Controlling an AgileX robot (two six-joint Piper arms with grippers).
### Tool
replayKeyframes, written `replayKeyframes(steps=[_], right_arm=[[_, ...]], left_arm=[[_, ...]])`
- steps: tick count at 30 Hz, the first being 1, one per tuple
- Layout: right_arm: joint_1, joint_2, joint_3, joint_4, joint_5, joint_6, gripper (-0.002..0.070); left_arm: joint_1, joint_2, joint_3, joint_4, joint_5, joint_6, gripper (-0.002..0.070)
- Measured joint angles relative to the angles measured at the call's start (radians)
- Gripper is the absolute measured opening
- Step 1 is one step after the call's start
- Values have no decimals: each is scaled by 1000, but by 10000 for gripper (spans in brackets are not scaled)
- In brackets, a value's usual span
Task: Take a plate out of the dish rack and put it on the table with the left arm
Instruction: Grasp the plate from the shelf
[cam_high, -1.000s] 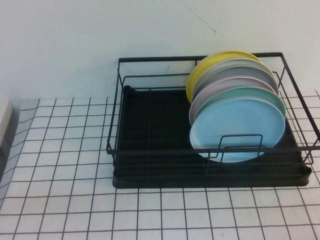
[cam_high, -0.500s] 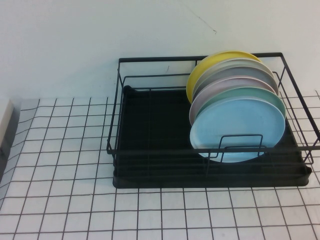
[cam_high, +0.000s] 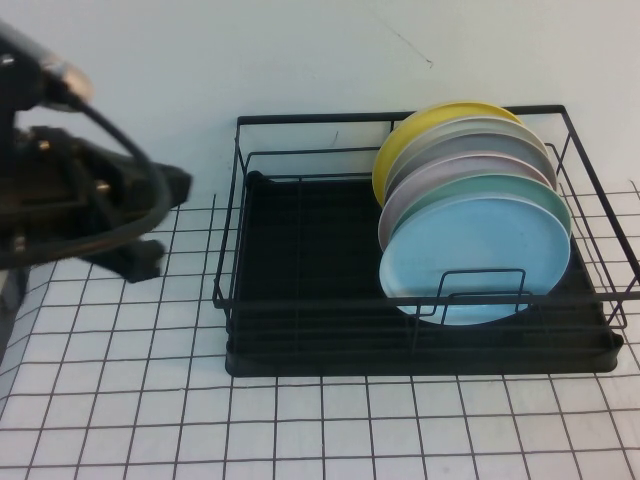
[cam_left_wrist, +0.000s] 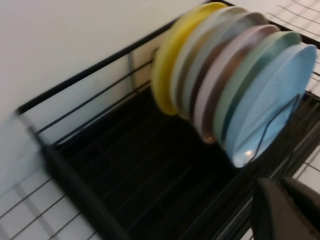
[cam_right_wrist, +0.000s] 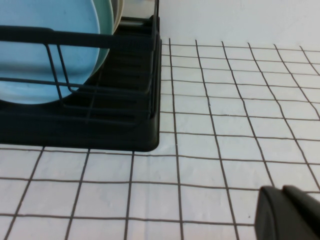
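Note:
The sky-blue plate (cam_high: 475, 258) stands upright at the front of a row of plates in the right half of the black wire dish rack (cam_high: 400, 362). The plate also shows in the left wrist view (cam_left_wrist: 280, 95) and the right wrist view (cam_right_wrist: 45, 50). The left arm (cam_high: 80, 200) hangs over the table (cam_high: 150, 400) to the left of the rack, clear of it. My left gripper (cam_left_wrist: 289, 210) is shut and empty, a good way from the plates. My right gripper (cam_right_wrist: 291, 212) is shut and empty, low over the table beside the rack's right front corner (cam_right_wrist: 145, 140); it is out of the high view.
Behind the sky-blue plate stand a mint-green plate (cam_high: 470, 190), pale pink and grey plates, and a yellow plate (cam_high: 400, 145) at the back. The rack's left half (cam_high: 300, 270) holds no plates. A wall runs right behind the rack.
The left arm has come into the high view from the left; before, no arm showed there. The plates and rack have not moved.

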Motion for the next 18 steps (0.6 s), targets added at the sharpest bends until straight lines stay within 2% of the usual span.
replayKeyframes(steps=[8, 11, 13, 18], right_arm=[[0, 0, 0, 0, 0, 0, -2], [0, 0, 0, 0, 0, 0, -2], [0, 0, 0, 0, 0, 0, -2], [0, 0, 0, 0, 0, 0, -2]], left_arm=[[-230, 288, -153, -33, -88, 139, -3], [-291, 390, -202, -34, -124, 198, 15], [-320, 438, -228, -35, -144, 228, 66], [-386, 554, -268, -40, -201, 318, 340]])
